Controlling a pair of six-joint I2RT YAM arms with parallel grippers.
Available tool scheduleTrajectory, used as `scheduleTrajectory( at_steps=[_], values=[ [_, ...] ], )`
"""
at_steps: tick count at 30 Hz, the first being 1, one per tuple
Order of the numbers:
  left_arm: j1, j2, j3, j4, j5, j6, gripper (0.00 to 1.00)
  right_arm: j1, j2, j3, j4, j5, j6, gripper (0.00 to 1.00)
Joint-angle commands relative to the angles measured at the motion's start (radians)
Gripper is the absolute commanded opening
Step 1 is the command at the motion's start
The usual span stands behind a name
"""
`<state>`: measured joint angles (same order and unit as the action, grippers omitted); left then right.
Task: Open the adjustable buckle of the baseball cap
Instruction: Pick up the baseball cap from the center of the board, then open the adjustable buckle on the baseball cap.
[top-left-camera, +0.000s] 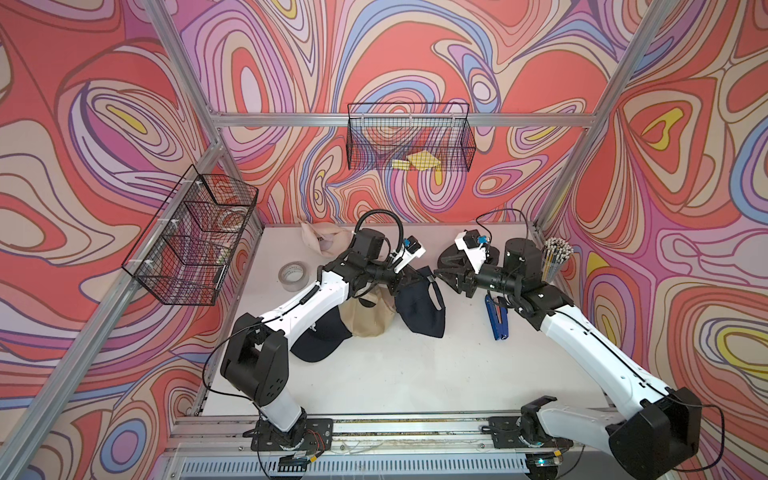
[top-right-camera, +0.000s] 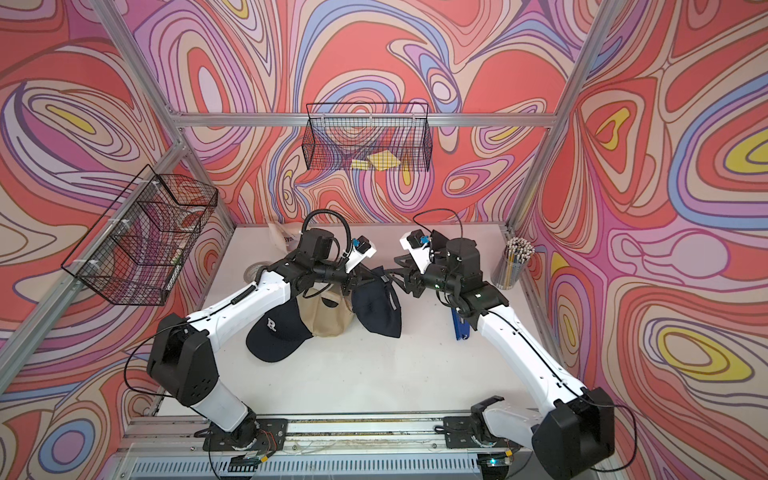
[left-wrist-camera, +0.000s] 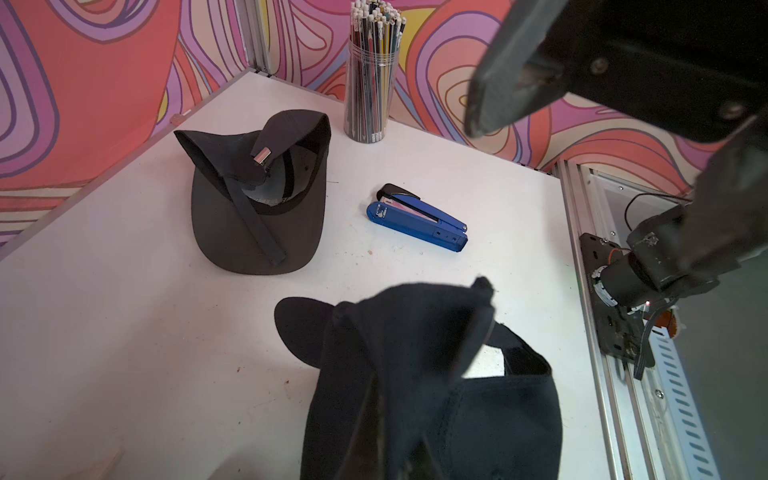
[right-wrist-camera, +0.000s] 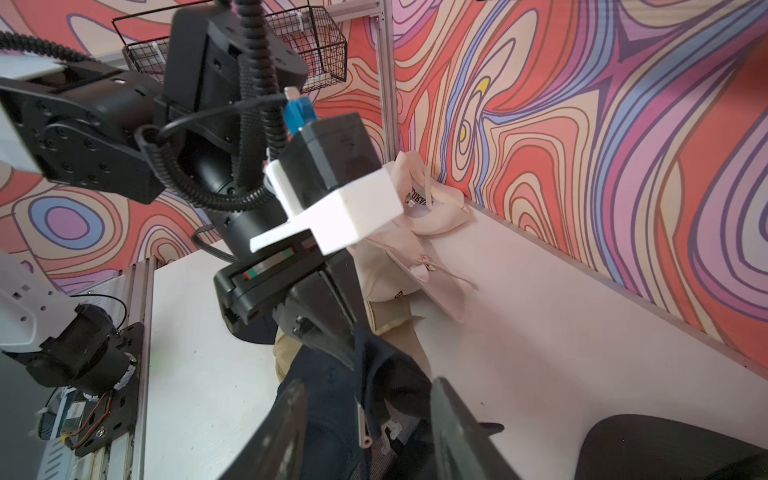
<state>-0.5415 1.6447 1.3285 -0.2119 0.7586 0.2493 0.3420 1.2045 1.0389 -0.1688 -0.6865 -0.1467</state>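
— So, why does the left pincer lift the back of the navy cap above the table?
— It is clenched on the fabric there, so the crown hangs down and the strap with the buckle is turned toward the other arm. I think it serves as an anchor.
— And the right pincer?
— Its 2 jaws stand apart, 1 on each side of the buckle, grasping nothing. I judge it is placed there to close on the clasp or the strap and pull against the left grip.
— Is the buckle open already?
— I cannot tell; it is small and half folded in the cloth.
— And the other caps?
— They are not involved. The black cap lies near the stapler with its strap loose, and the beige cap lies just beside the held one.
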Motion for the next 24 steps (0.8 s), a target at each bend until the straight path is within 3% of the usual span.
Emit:
scheduleTrajectory(
  at_steps=[1, 11, 24],
  values=[
    [0.000, -0.005, 0.034, -0.013, 0.039, -0.001, 0.00, 0.003, 0.042, 0.067, -0.102, -0.030, -0.096, 0.45],
    [-0.006, 0.013, 0.071, -0.074, 0.049, 0.020, 0.00, 0.024, 0.115, 0.153, -0.159, -0.037, -0.171, 0.37],
    [-0.009, 0.018, 0.094, -0.110, 0.056, 0.029, 0.00, 0.066, 0.133, 0.184, -0.187, -0.004, -0.215, 0.39]
  ],
)
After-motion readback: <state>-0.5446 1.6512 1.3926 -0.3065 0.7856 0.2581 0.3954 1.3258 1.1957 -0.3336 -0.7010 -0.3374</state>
